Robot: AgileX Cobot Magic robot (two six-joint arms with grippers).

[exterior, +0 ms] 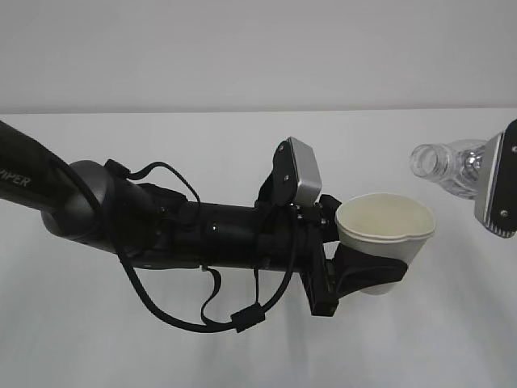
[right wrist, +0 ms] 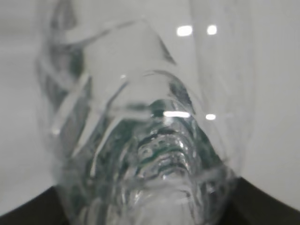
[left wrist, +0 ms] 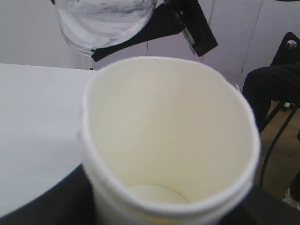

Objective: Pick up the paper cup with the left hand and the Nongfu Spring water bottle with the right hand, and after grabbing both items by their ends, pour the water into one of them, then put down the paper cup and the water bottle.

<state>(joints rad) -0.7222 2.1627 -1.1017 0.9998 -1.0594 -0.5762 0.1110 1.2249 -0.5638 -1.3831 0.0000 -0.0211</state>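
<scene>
White paper cup point(exterior: 386, 234): rolled rim, cream inside, squeezed slightly out of round, tapering to the base. Clamped low on its wall by the left gripper point(exterior: 367, 275), jaws partly apart to the cup's width. Held upright in the air above the table point(exterior: 97, 339), mouth up, nothing visible inside but the pale bottom. Clear plastic water bottle point(exterior: 448, 166): capless, tipped nearly level, open mouth aimed toward the cup, up and to its right, well apart from the rim. Gripped by the right gripper point(exterior: 501, 182), jaws partly apart around its body; only the silver-grey block seen in the exterior view. Plain white table, far edge against a pale grey wall.

Left wrist view: down into the cup point(left wrist: 171, 140), bottle point(left wrist: 105, 21) above and beyond the rim, a dark chair point(left wrist: 276, 89) and wooden floor off past the table's right edge. Right wrist view: only the bottle point(right wrist: 145, 131) close up, ribbed and blurred, green tint within; cup hidden.
</scene>
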